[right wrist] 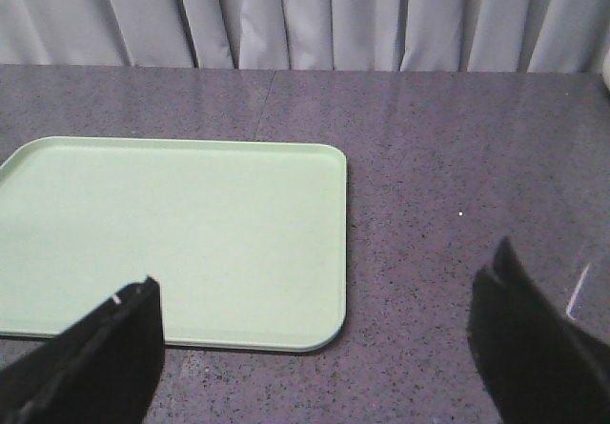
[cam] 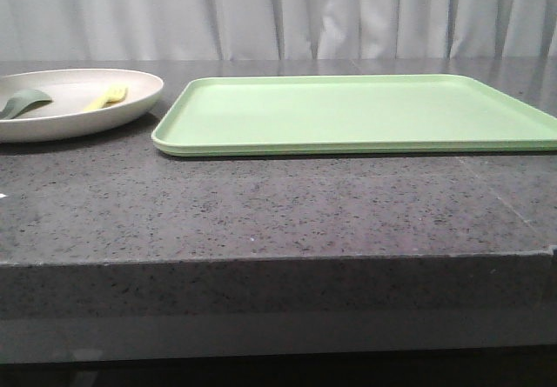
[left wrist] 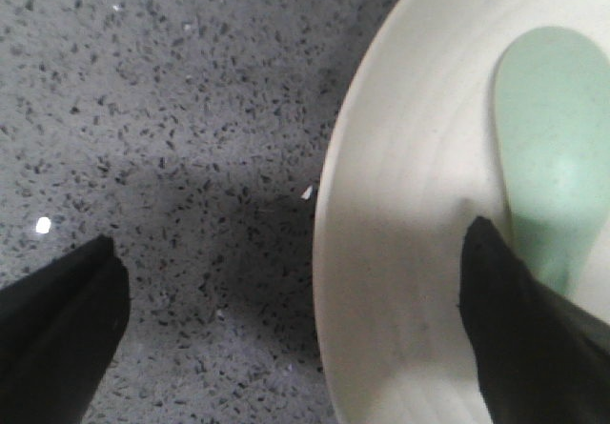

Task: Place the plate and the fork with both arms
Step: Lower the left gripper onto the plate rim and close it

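Presently nothing is placed: the plate point(cam: 74, 109), carrying the fork point(cam: 106, 98) and a green spoon point(cam: 23, 103), sits just left of the bare green tray point(cam: 365, 113), while left gripper point(left wrist: 286, 333) straddles the plate's rim and right gripper point(right wrist: 315, 343) hovers, both spread wide and empty.

Grey speckled countertop point(cam: 261, 204), white curtains point(cam: 278, 13)

Matt plate point(cam: 130, 100), glossy speckled stone table point(cam: 261, 204)
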`<state>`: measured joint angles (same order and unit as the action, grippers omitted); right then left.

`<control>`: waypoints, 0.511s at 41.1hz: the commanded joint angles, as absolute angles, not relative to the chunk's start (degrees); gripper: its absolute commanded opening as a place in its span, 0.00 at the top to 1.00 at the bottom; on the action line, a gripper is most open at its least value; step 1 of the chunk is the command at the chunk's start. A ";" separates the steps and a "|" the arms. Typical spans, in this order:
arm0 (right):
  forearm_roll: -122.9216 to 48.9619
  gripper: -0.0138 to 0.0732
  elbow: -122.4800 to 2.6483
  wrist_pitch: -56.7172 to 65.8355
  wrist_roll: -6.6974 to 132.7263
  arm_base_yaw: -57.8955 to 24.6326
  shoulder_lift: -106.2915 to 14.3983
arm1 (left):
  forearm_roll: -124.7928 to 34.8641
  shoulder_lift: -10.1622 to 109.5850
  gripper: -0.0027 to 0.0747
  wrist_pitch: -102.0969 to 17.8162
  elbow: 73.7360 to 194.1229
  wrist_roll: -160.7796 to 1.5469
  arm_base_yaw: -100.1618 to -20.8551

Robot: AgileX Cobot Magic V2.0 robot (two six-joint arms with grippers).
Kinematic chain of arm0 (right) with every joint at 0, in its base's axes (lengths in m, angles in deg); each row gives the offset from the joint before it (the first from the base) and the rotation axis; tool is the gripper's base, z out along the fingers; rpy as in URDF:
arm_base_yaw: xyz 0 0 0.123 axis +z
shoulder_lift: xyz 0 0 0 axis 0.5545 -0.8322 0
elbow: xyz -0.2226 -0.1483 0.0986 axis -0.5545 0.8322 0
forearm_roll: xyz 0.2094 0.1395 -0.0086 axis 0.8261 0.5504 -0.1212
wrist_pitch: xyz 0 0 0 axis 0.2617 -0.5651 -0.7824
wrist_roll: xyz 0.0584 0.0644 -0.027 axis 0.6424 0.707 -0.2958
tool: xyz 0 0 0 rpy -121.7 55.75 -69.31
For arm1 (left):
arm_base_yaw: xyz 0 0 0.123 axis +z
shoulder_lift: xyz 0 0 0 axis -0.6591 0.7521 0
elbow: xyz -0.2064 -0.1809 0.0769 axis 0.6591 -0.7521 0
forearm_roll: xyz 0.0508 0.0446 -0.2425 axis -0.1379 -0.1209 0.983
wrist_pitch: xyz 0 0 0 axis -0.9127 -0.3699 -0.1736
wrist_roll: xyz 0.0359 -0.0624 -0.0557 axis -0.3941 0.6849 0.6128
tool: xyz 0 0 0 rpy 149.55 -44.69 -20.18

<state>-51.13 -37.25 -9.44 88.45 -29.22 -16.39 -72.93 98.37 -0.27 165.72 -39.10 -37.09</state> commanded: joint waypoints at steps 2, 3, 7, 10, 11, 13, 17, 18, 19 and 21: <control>-51.11 0.09 -39.41 -4.57 88.19 -29.48 -17.03 | -71.97 95.90 0.11 -1.90 167.66 -39.42 -36.94; -51.11 0.09 -39.41 -4.57 88.19 -29.48 -17.03 | -71.86 95.90 0.12 -1.90 167.66 -39.42 -36.94; -51.11 0.09 -39.41 -4.57 88.19 -29.48 -17.03 | -71.14 95.90 0.23 -1.90 167.66 -39.82 -36.94; -51.11 0.09 -39.41 -4.57 88.19 -29.48 -17.03 | -71.14 95.90 0.33 -1.90 167.66 -39.82 -36.94; -51.11 0.09 -39.41 -4.57 88.19 -29.48 -17.03 | -71.14 95.90 0.36 -1.90 167.66 -39.82 -36.94; -51.11 0.09 -39.41 -4.57 88.19 -29.48 -17.03 | -71.14 95.90 0.42 -1.90 167.66 -39.82 -36.94; -51.11 0.09 -39.41 -4.57 88.19 -29.48 -17.03 | -70.82 95.90 0.47 -1.90 167.66 -39.82 -36.94; -51.11 0.09 -39.41 -4.57 88.19 -29.48 -17.03 | -70.72 95.90 0.48 -1.90 167.66 -39.82 -36.94; -51.11 0.09 -39.41 -4.57 88.19 -29.48 -17.03 | -70.61 95.90 0.49 -1.90 167.66 -39.82 -36.94; -51.11 0.09 -39.41 -4.57 88.19 -29.48 -17.03 | -70.26 95.90 0.49 -1.90 167.66 -39.82 -36.94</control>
